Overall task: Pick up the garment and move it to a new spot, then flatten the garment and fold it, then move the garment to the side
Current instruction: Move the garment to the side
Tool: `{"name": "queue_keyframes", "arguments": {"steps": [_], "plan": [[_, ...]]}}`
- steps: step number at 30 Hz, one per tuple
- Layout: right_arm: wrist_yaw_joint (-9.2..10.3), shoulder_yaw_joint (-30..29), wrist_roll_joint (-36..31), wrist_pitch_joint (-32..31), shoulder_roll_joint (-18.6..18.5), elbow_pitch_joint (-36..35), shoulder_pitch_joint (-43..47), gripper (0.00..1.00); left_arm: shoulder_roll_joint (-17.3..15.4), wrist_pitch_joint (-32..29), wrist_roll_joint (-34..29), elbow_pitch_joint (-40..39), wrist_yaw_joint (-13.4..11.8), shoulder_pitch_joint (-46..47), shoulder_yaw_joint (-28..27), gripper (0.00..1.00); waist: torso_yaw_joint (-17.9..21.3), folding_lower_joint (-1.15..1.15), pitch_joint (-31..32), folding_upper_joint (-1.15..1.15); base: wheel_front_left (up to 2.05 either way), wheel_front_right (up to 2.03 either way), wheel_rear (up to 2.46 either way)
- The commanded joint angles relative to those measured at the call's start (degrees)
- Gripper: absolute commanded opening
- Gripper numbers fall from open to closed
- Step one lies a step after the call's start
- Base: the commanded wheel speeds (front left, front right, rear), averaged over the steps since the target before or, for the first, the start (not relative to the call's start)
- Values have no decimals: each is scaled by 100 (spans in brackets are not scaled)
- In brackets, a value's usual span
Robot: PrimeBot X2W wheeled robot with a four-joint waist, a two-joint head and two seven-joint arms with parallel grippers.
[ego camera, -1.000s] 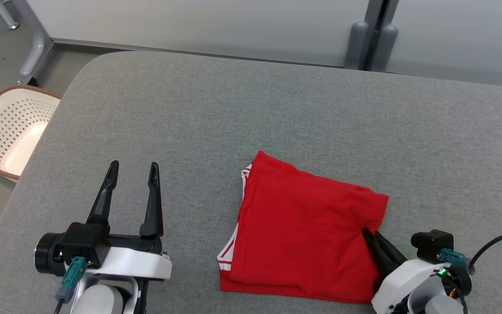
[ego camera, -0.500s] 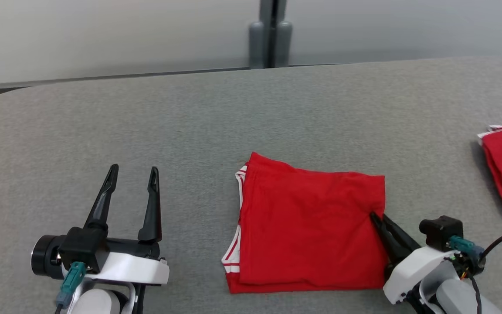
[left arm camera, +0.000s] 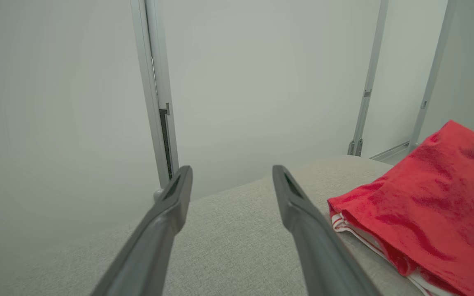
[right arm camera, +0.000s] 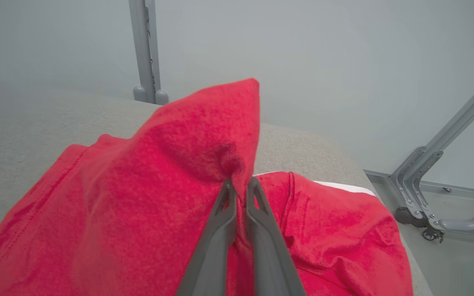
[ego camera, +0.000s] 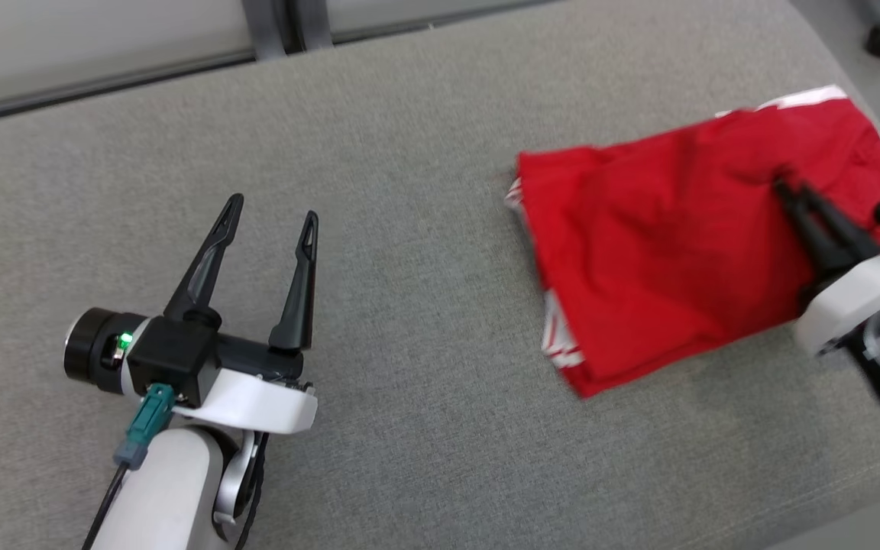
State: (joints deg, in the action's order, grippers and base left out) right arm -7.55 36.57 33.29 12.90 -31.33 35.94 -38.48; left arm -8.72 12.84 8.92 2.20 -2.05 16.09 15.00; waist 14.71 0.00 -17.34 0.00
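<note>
- Right gripper (ego camera: 789,189), jaws pinched on raised corner of folded red fabric garment (ego camera: 661,244).
- Left gripper (ego camera: 273,210) hovers over grey cloth-covered table (ego camera: 425,229), jaws wide, empty.

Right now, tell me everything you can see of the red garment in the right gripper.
The red garment looks like soft knit cloth, folded into a rough rectangle, white striped trim showing at its left edge. It lies on the grey table, toward its right end. The right gripper is shut on a pinch near its right edge, which stands raised in a peak.
</note>
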Motion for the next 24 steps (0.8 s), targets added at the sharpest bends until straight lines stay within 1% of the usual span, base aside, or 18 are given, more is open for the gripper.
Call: {"name": "queue_keyframes", "arguments": {"steps": [1,4,9,12,13,15,16,18,21,24], "plan": [[12,21,43,30,-180,19,-170,0,-58,-14,-55,-12,12,137,10,100,131,0,-390,0,0,0,0],[12,33,73,-19,-663,141,-439,0,-71,-61,-122,-60,36,325,68,100,94,0,-641,0,0,0,0],[12,-51,189,-35,-1368,426,-838,0,-165,-139,-244,-173,49,622,123,100,47,0,-991,0,0,0,0],[12,-86,326,-53,-1661,603,-1100,0,-248,-222,-335,-308,45,775,142,100,21,0,-1230,0,0,0,0],[12,-86,326,-53,-1661,603,-1100,0,-248,-222,-335,-308,45,775,142,100,21,0,-1230,0,0,0,0],[13,-116,321,-10,-1824,734,-1298,0,-293,-269,-368,-395,68,881,150,100,-9,0,-1392,0,0,0,0],[13,-129,384,13,-1842,797,-1373,0,-318,-309,-405,-448,73,934,160,100,-24,0,-1481,0,0,0,0],[13,-134,395,15,-1928,1033,-1536,0,-384,-400,-464,-554,95,1050,181,100,-57,0,-1691,0,0,0,0],[13,-116,534,-10,-1853,1411,-1722,0,-445,-528,-538,-717,119,1198,233,100,-132,0,-1975,0,0,0,0],[12,-177,780,-99,-1624,1937,-1839,0,-496,-629,-598,-855,139,1306,264,100,-183,0,-2182,0,0,0,0]]}}
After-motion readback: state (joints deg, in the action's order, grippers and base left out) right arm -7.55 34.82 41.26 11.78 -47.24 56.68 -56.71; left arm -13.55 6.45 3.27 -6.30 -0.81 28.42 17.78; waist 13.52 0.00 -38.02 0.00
